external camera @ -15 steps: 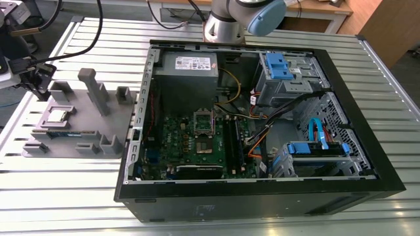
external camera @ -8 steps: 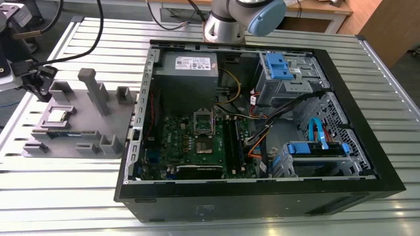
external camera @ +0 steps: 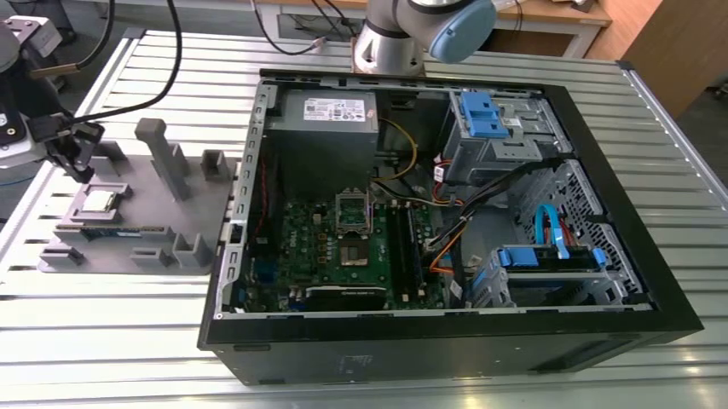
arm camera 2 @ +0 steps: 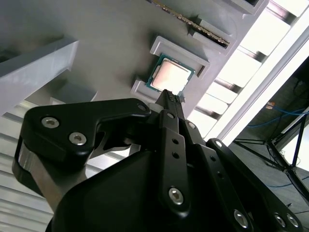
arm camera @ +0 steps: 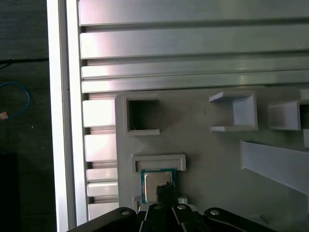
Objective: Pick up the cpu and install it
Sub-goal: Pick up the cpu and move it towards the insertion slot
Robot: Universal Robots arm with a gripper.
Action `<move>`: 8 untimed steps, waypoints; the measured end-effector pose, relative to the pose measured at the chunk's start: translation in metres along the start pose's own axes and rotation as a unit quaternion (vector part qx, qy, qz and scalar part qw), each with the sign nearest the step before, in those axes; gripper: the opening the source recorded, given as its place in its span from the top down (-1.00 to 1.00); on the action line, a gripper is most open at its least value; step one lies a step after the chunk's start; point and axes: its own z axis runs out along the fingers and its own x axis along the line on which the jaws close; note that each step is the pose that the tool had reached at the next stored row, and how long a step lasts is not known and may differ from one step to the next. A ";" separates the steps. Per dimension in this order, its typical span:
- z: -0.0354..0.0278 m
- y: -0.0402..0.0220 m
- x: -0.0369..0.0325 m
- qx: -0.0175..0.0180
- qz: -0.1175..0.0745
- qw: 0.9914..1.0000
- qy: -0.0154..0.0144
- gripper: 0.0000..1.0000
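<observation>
The cpu (external camera: 101, 201) is a small square chip with a silver top, lying flat in a raised pocket of the grey fixture tray (external camera: 170, 213) at the exterior view's left. Both wrist views show the cpu (arm camera 2: 170, 76) (arm camera: 153, 181) in its pocket. My gripper (external camera: 78, 169) hangs a little above the tray near the chip. In both wrist views the black fingers meet in one narrow tip (arm camera 2: 172, 98) (arm camera: 165, 186) that overlaps the chip's edge, shut with nothing between them. Whether the tip touches the chip I cannot tell.
An open computer case (external camera: 637, 281) lies to the tray's right, with the motherboard's open socket (external camera: 353, 223) in its middle. A green memory stick (external camera: 119, 230) (arm camera 2: 193, 21) stands on its edge in a slotted holder of the tray beside the cpu. Upright grey posts (external camera: 159, 158) stand on the tray. A slatted metal table (external camera: 114, 341) carries everything.
</observation>
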 end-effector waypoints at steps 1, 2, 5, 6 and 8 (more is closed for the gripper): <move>0.0001 0.0000 0.0000 0.000 0.000 1.000 0.000 0.79; 0.0000 0.0000 0.0001 0.000 0.000 1.000 0.000 0.79; 0.0001 0.0000 0.0001 0.000 0.000 1.000 0.000 0.79; 0.0001 0.0000 0.0000 0.000 0.000 1.000 0.000 0.79; 0.0001 0.0001 0.0001 0.001 0.000 1.000 0.000 0.79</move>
